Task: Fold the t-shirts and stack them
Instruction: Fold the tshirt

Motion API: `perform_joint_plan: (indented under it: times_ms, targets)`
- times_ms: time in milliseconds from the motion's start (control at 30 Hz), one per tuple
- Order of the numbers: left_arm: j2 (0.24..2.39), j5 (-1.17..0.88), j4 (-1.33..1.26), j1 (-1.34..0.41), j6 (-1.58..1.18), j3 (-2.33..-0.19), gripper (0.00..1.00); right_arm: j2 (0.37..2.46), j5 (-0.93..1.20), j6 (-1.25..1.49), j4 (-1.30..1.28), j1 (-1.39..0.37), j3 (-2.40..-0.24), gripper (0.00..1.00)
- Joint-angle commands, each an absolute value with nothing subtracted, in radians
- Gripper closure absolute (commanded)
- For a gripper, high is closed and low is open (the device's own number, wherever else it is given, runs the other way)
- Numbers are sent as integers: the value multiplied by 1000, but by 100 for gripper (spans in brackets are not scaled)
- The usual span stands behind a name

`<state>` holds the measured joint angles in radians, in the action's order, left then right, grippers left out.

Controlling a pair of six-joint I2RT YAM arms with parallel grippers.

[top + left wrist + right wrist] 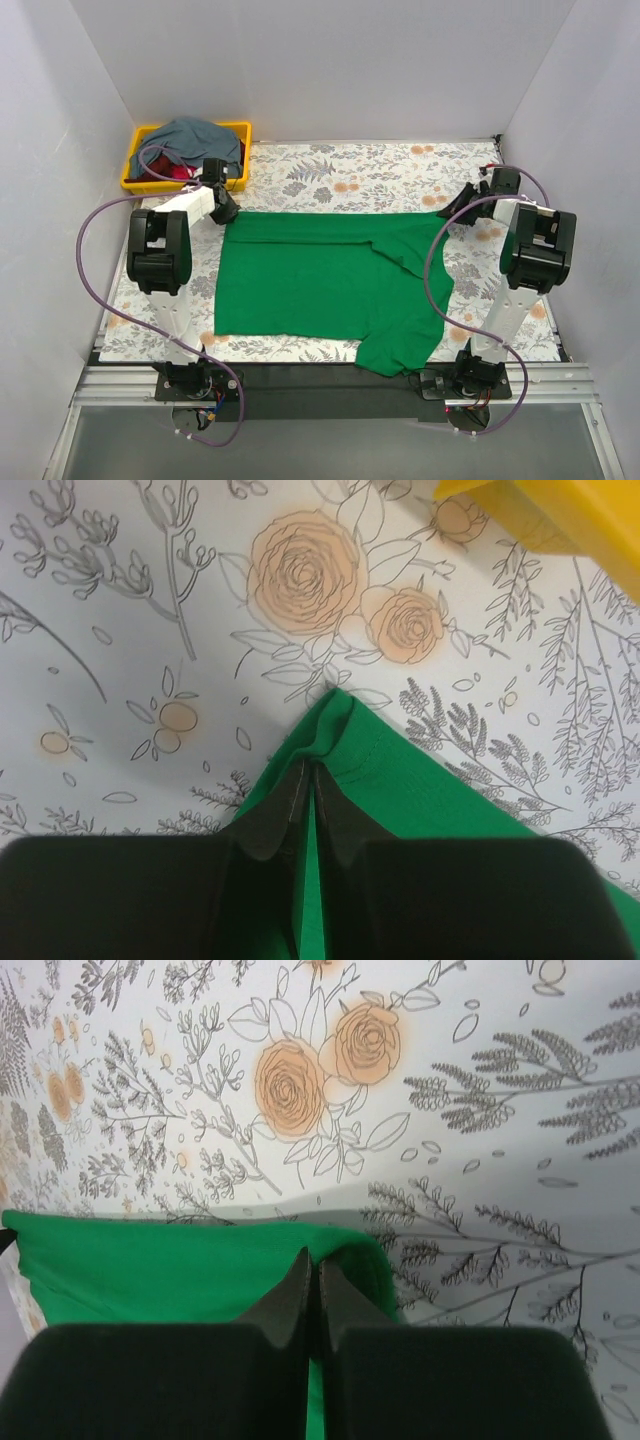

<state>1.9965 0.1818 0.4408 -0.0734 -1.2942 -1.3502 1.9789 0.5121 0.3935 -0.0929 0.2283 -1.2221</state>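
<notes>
A bright green t-shirt lies spread across the floral table, one sleeve folded inward on its right side. My left gripper is at the shirt's far left corner and is shut on that corner of green cloth. My right gripper sits at the far right corner, its jaws pinched together on the green fold. A slate grey-blue t-shirt is heaped in the yellow bin, and a red t-shirt peeks out beneath it.
The yellow bin stands at the table's far left corner, close behind my left gripper, and its edge shows in the left wrist view. White walls enclose the table on three sides. The shirt's near right part hangs over the front edge.
</notes>
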Motion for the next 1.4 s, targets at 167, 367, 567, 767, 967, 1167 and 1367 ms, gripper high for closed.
perform_joint_plan:
  times_ms: [167,367,567,767,967,1167,1367]
  targets:
    - [2077,207,459,-66,-1287,-1397,89,2057,526,325,-51,235,-1335,87]
    - [1973,213,459,-78,-1258,-1397,69,1915,442,284,-86,226,-1279,58]
    - [1810,248,504,-121,-1238,-1385,44,1688,212,183,-205,119,-1210,46]
    - [1544,288,545,-173,-1239,-1246,24,1471,-67,43,-294,-209,-1080,46]
    - [1252,319,538,-236,-1249,-959,16,1443,-302,-55,-333,-487,-980,22]
    - [1082,348,494,-247,-1253,-760,14,1546,-449,-80,-347,-603,-982,22]
    - [1080,357,456,-249,-1238,-709,15,1680,-534,-123,-351,-644,-1038,22]
